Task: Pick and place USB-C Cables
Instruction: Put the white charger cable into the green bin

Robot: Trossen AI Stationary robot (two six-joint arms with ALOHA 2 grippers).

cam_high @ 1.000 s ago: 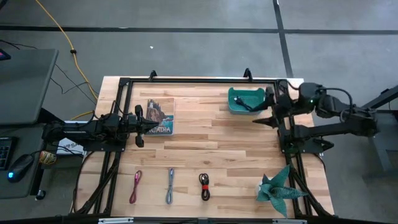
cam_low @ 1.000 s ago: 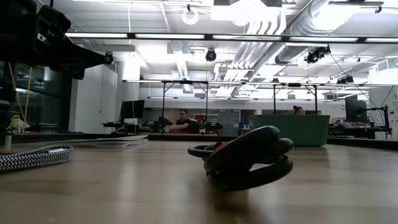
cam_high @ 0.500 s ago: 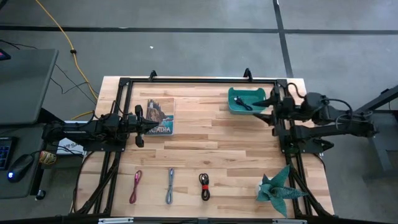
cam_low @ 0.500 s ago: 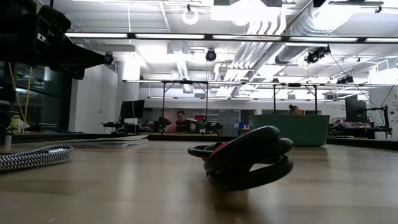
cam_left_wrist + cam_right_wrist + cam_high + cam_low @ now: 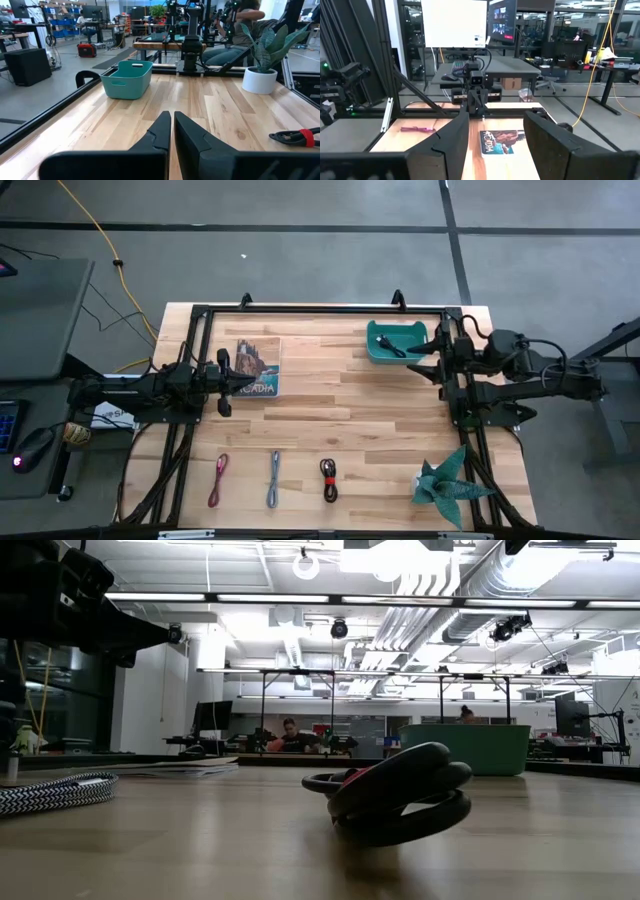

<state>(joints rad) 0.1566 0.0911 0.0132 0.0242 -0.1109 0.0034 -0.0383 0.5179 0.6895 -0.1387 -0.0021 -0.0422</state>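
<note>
The black cable [image 5: 393, 348] lies inside the teal bin [image 5: 380, 352] at the table's far right. Three cables lie in a row along the near edge: magenta-pink [image 5: 218, 479], blue-grey [image 5: 274, 478] and red-and-black [image 5: 329, 478]. The low view shows the red-and-black coil [image 5: 395, 795] up close, with the braided blue-grey cable [image 5: 50, 791] to its left. My right gripper [image 5: 424, 358] hovers open beside the bin's right wall, holding nothing. My left gripper [image 5: 240, 382] waits shut over the table's left part, its fingers [image 5: 171, 122] closed together.
A printed booklet [image 5: 258, 367] lies flat by my left gripper. A potted green plant [image 5: 445, 480] stands at the near right corner. A black frame rail [image 5: 320, 309] runs around the table. Bare wood [image 5: 330, 405] stretches across the middle.
My right arm has drawn back a little from the bin toward the table's right edge and lowered its wrist, then stayed still. The black cable has kept lying in the bin throughout.
</note>
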